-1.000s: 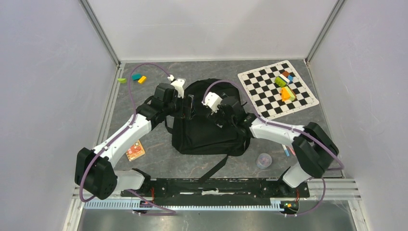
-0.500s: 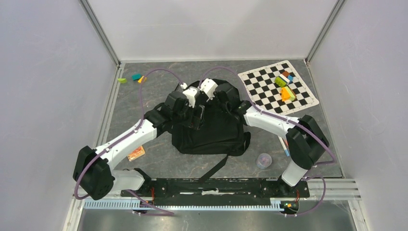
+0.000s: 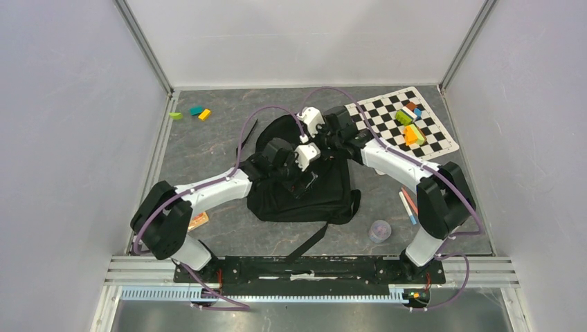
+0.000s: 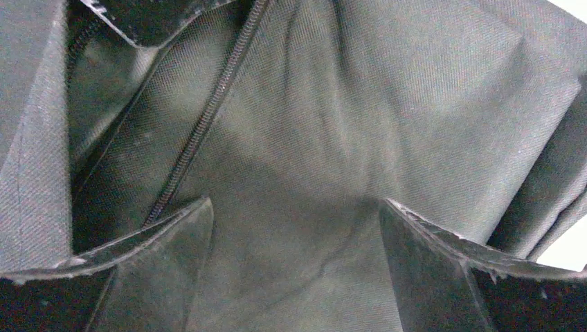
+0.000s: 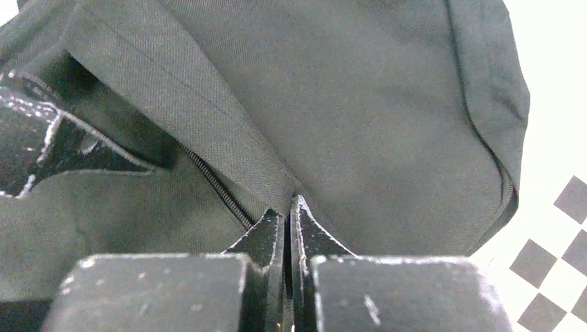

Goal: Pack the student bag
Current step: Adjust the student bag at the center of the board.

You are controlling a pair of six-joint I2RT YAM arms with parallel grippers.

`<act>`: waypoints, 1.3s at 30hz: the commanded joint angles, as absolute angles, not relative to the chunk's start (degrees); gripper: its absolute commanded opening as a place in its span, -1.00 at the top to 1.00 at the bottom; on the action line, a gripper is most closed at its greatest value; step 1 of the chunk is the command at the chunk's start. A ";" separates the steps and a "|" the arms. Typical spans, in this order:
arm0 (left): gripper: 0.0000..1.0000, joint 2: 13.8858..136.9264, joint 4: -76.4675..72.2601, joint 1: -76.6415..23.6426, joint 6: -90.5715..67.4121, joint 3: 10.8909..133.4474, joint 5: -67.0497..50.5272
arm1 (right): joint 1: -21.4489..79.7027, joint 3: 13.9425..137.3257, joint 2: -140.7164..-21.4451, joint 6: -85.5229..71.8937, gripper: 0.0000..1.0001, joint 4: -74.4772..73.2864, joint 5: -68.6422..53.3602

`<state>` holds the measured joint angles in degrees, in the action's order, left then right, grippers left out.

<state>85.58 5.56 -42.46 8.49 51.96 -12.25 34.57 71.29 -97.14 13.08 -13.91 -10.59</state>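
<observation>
The black bag (image 3: 297, 197) lay mid-table. The left gripper (image 4: 292, 207) hung spread wide over its fabric, beside a zipper (image 4: 201, 131). Farther, toward 12 o'clock, the right gripper (image 5: 287, 207) was clenched on a fold of the bag. A checkered mat (image 3: 387, 114) lay toward 2 o'clock.

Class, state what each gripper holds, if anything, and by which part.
The right gripper pinches the student bag by the fabric edge beside its zipper. The left gripper is open, holding nothing.

left end effector (image 3: 306, 181) tips visible, spread open over the student bag (image 3: 331, 199).
</observation>
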 commanded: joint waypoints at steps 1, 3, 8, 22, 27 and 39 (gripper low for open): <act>-0.90 87.76 3.25 -42.36 19.82 55.20 -13.67 | 32.95 74.53 -96.77 13.48 1.00 -15.66 -18.29; -0.94 88.16 3.58 -42.30 21.42 55.20 -12.48 | 32.29 74.54 -96.86 13.88 1.00 -16.28 -19.19; -0.99 88.82 5.62 -41.58 23.93 55.72 -10.35 | 31.02 74.42 -96.69 14.89 1.00 -17.30 -21.57; -0.68 96.45 22.34 -37.96 23.21 64.98 -18.65 | 30.41 74.14 -96.50 15.49 1.00 -17.77 -22.70; 0.12 92.10 25.31 -38.32 19.40 64.86 -21.82 | 30.44 73.24 -95.93 14.71 1.00 -16.51 -20.91; -0.05 79.08 21.62 -38.69 13.79 57.16 -18.13 | 30.42 70.76 -94.99 12.30 1.00 -13.26 -19.32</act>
<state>83.40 24.71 -38.72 17.08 58.76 -21.32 30.33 71.29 -97.49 13.87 -17.17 -19.22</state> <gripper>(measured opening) 0.379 0.015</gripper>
